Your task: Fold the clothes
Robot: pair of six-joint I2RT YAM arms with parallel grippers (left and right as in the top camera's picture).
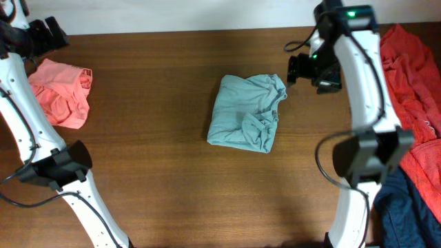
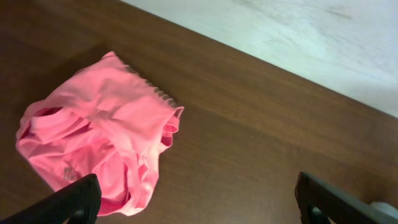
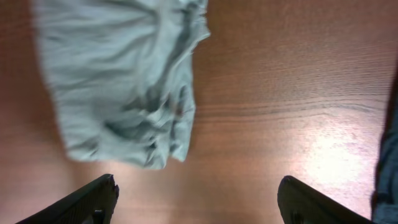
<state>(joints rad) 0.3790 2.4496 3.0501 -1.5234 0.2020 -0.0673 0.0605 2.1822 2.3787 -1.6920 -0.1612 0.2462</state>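
The right tool point(image 3: 199, 196) hangs released, its two fingers spread wide with nothing between them, over bare worktop point(image 1: 165, 165) just to the right of the pale blue-green T-shirt point(image 1: 244, 114). That shirt lies in the middle of the worktop, drawn into a compact, roughly rectangular bundle whose right side is bunched and wrinkled. The centre seems to serve as the folding area, and the rumpled edge suggests this piece is yet to be folded. The left tool point(image 2: 196, 202) is likewise released and grasps nothing. It hovers at the far left above the salmon-pink garment point(image 2: 99, 143), which sits crumpled near the worktop's left edge, so it looks well placed to take that piece. An orange-red garment point(image 1: 413, 89) is heaped along the right edge and a navy garment point(image 1: 410, 207) lies at the near right, both beside the right arm and well apart from the centre, probably awaiting their turn.
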